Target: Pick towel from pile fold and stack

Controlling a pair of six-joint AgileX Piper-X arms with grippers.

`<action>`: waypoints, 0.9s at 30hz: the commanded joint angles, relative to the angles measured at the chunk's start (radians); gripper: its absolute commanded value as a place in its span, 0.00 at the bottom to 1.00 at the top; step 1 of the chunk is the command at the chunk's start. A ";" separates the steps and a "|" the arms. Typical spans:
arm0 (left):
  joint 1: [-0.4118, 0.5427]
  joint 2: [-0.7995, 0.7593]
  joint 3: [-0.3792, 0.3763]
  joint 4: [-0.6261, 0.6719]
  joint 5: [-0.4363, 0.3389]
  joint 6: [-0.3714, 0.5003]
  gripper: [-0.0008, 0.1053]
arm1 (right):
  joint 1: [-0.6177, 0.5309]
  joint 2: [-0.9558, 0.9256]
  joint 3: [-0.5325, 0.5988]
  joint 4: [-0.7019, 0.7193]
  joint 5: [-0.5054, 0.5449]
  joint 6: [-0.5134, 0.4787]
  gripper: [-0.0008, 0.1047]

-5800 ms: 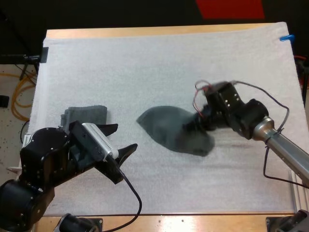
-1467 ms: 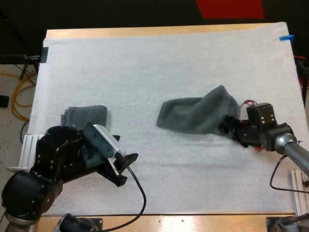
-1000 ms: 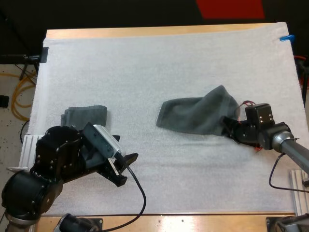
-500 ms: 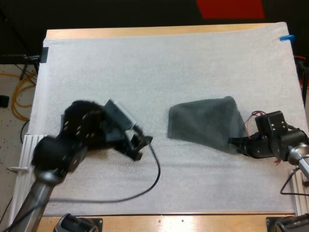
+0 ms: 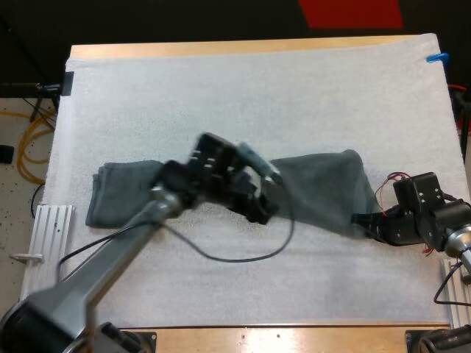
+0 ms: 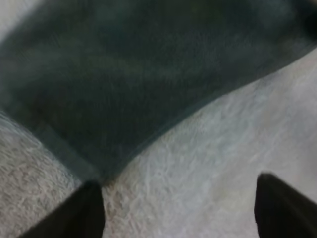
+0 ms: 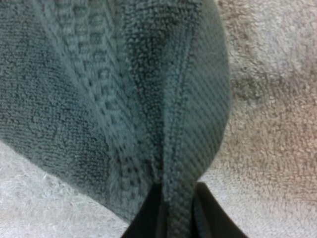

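Right hand (image 7: pixel 173 213), shut: its two black fingers (image 7: pixel 149 214) pinch a bunched hem of the dark grey-green towel (image 5: pixel 324 193) from both sides, the cloth fanning out from the grip in ridged folds. In the high view this hand lies low near the right edge of the white mat (image 5: pixel 221 95), at the towel's near right corner. The towel is drawn out flat across the middle of the mat; its far edge runs almost straight, while its near edge slopes toward the gripped corner.

Left hand (image 6: pixel 181 208), wide open: the fingertips (image 6: pixel 81 210) stand well apart over bare mat, with the towel's near left corner just ahead of one of them; whether that tip touches the cloth cannot be told. In the high view the left arm reaches from the lower left corner to the towel's left end.

A folded towel (image 5: pixel 121 193) lies on the left of the mat, partly crossed by the left arm, its outer edge near the mat's left border.

Bare mat lies open across the whole far half and in a narrower band along the near side, where the wooden table (image 5: pixel 294 338) shows beyond the mat's edge
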 commanded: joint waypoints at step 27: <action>-0.109 0.389 -0.127 0.007 -0.355 0.023 0.58 | 0.002 -0.007 0.001 0.031 0.007 -0.013 0.01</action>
